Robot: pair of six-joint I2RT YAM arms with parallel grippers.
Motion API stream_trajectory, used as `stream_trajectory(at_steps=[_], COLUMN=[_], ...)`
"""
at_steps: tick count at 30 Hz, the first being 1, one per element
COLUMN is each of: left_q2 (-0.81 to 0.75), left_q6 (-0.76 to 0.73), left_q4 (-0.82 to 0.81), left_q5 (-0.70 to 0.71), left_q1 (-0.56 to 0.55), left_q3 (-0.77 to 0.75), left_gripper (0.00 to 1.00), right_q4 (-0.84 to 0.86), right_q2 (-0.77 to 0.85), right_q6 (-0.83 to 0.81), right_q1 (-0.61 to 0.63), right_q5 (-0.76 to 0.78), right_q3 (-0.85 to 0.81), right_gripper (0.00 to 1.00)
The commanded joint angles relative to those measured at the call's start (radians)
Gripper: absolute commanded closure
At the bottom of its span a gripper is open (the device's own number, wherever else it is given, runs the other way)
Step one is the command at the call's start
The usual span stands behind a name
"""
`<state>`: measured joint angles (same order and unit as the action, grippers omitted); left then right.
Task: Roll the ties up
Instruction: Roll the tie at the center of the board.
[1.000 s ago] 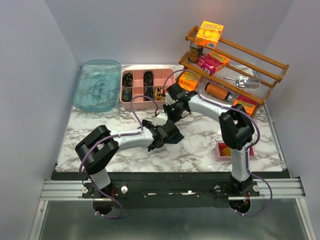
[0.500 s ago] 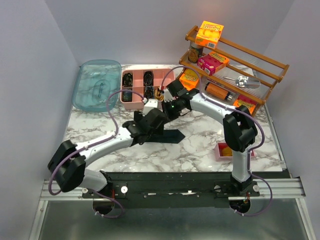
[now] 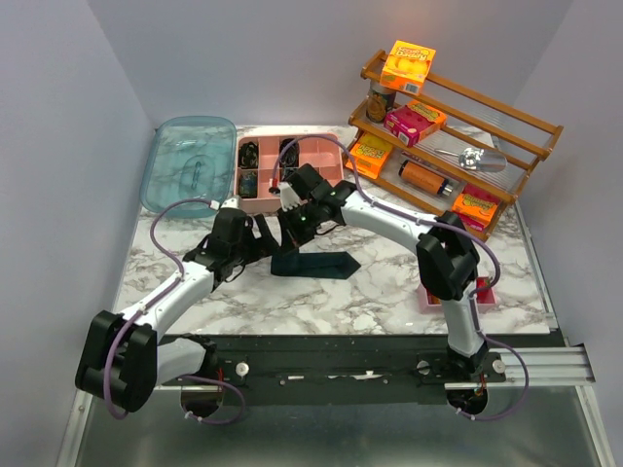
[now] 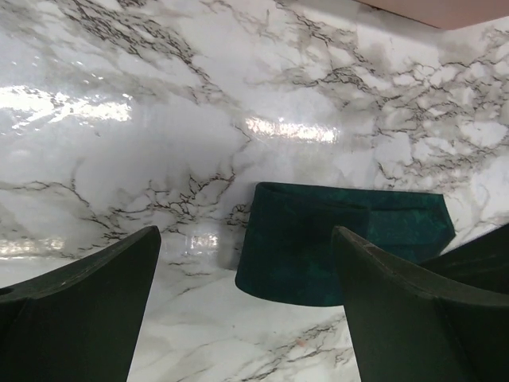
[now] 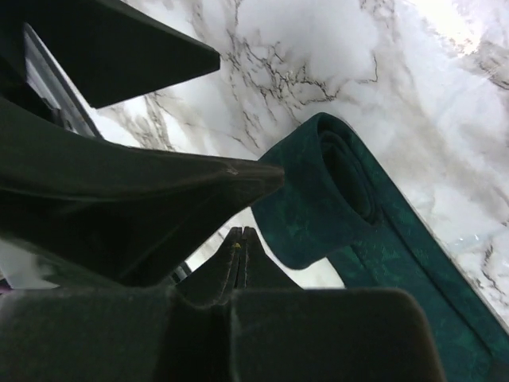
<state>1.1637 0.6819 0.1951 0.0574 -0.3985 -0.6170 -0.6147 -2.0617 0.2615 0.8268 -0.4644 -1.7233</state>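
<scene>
A dark teal tie point(image 3: 326, 265) lies flat on the marble table, its left end wound into a short roll point(image 4: 334, 247). In the right wrist view the roll point(image 5: 326, 191) shows its coiled layers, with the flat strip running off to the lower right. My left gripper point(image 4: 246, 318) is open wide just left of the roll, with nothing between its fingers point(image 4: 79, 310). It shows from above as the left gripper point(image 3: 265, 238). My right gripper point(image 5: 242, 239) is shut and empty, its tips right beside the roll, close to the left gripper's fingers point(image 5: 143, 199).
A pink divided box point(image 3: 268, 202) holding several coiled cables stands behind the grippers. A teal lid point(image 3: 190, 165) lies at the back left. A wooden rack point(image 3: 458, 117) of boxes and cans fills the back right. A small red tray point(image 3: 482, 297) sits by the right arm.
My left gripper has drawn back to the left off the tie and opened fully. My right gripper moved left and up to the rolled end, staying shut.
</scene>
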Motion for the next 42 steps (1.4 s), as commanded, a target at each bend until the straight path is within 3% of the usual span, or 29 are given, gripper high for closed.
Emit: stream_trajectory(at_steps=[1, 11, 24, 42], left_q2=[-0.022, 0.027, 0.116, 0.188], left_q6=[0.039, 0.071, 0.07, 0.107], left_q4=[-0.137, -0.285, -0.502, -0.692], left_q5=[-0.212, -0.31, -0.401, -0.426], left_q1=[0.067, 0.104, 0.104, 0.104], left_q3=[0.046, 0.143, 0.21, 0.28], left_gripper=[0.01, 0.01, 0.01, 0.05], right_q4=[-0.014, -0.011, 0.035, 0.032], right_q2=[-0.057, -0.046, -0.028, 0.063], right_q6=[-0.002, -0.018, -0.019, -0.008], right_q1=[-0.002, -0.006, -0.046, -0.063], right_q5=[0.016, 0.102, 0.106, 0.035], right_q3=[-0.004, 0.096, 0.186, 0.116], right_gripper=[0.99, 0.99, 0.99, 0.99])
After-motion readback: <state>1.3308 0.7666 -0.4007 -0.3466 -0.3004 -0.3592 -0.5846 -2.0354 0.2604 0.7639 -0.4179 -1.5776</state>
